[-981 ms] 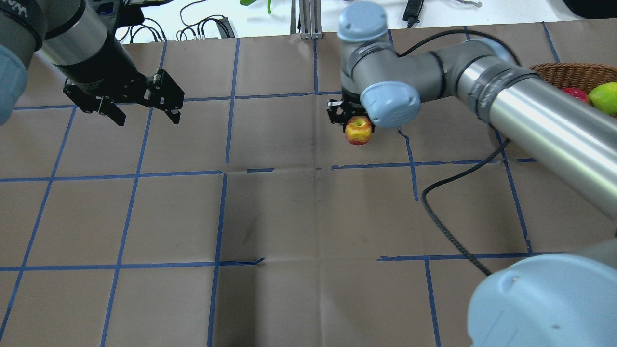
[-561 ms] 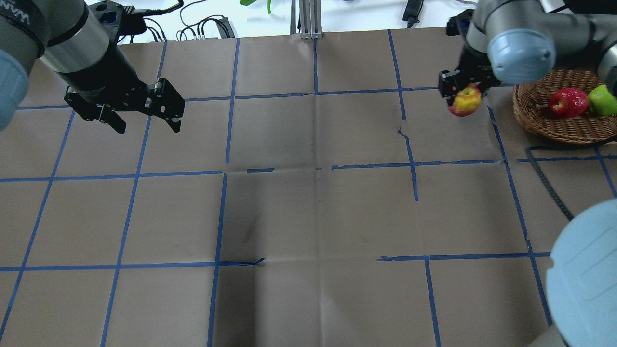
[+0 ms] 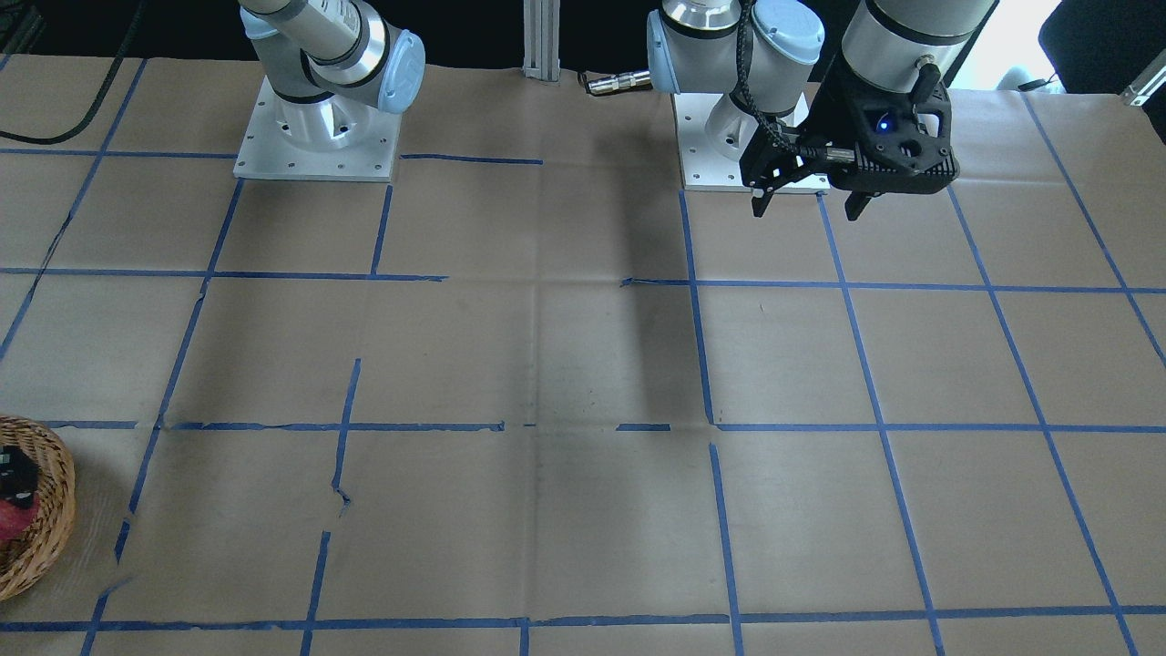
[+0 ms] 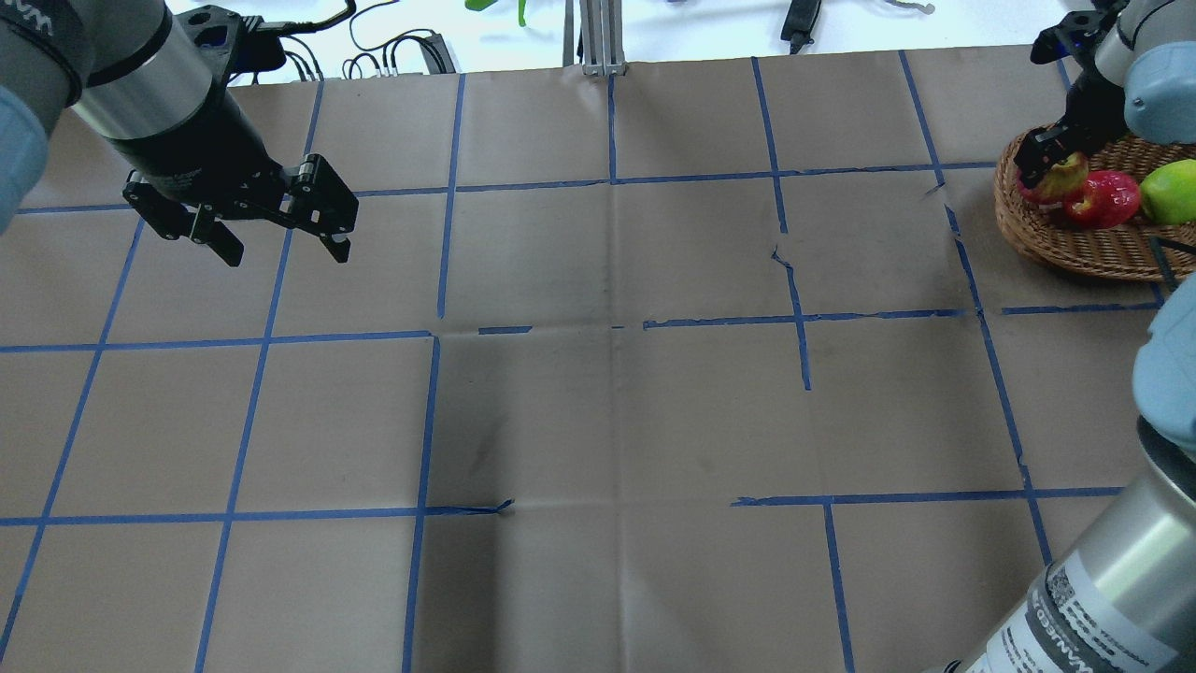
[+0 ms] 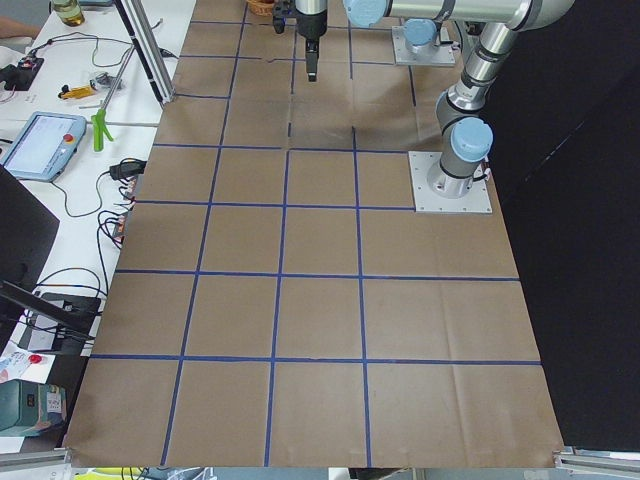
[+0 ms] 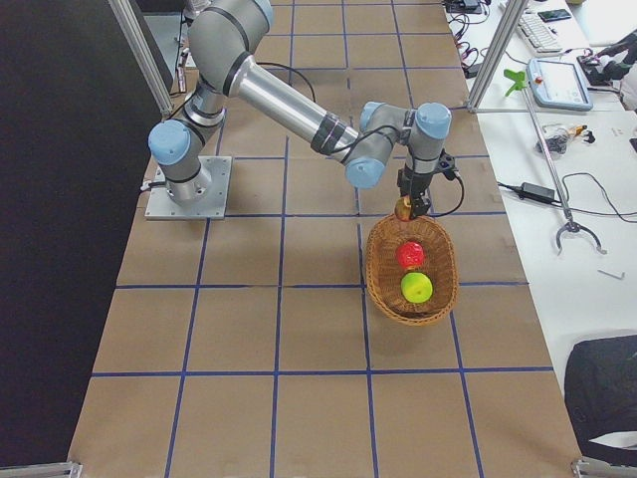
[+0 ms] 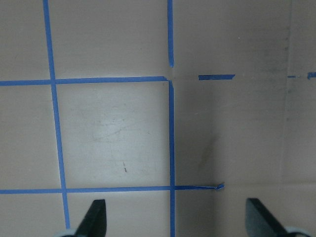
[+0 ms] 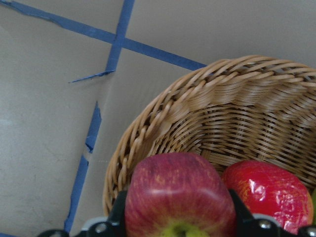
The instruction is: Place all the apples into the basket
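Brown paper gridded with blue tape covers the table (image 4: 598, 402). The frame edge and the right arm cut off part of the basket (image 4: 1037, 238), which holds a red apple (image 4: 1107, 198) and a green apple (image 4: 1173, 190). The right gripper (image 4: 1045, 173) points down just inside the basket's rim, clenched on the red-yellow apple (image 8: 180, 195). The left gripper (image 4: 283, 250) hovers well apart, its jaws spread and empty.
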Available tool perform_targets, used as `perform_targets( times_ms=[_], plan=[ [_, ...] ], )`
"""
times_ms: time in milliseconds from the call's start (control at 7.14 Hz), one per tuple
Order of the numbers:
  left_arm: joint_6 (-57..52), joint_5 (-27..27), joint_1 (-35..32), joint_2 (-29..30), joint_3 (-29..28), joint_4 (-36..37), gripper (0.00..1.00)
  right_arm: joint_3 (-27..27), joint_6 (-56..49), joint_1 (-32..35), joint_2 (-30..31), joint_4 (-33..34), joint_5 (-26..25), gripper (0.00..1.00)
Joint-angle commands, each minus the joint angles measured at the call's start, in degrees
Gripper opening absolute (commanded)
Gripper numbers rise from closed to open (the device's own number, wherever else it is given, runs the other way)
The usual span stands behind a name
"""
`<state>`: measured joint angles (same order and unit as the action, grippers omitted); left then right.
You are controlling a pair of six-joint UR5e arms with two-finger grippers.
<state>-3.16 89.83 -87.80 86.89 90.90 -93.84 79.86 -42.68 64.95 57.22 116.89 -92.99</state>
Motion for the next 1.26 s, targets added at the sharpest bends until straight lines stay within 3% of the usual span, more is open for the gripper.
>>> perform_targets(
  times_ms=[0,140,420,701,1121],
  plan=[
    [0.0,-0.1,0.0,0.2,0.0,0.0,0.99,0.1,-1.8,-2.1,-2.2,0.1,1.2,0.69],
    [0.0,-0.2,0.0,0.3,0.0,0.0,0.99,0.3,-1.4,-2.1,-2.2,0.0,1.3,0.99],
    [-0.1,-0.2,-0.1,-0.2,0.0,-1.1,0.99,-0.5,-0.7,-1.6,0.4,-5.2,0.8,1.0],
    [-0.2,-0.1,-0.1,-0.3,0.0,-1.3,0.99,0.0,4.5,1.9,10.1,-15.6,0.5,0.99],
    [-0.8,0.0,-0.4,-1.0,-0.4,-1.3,0.99,0.6,27.0,11.3,26.4,-34.8,0.1,1.0]
  ],
)
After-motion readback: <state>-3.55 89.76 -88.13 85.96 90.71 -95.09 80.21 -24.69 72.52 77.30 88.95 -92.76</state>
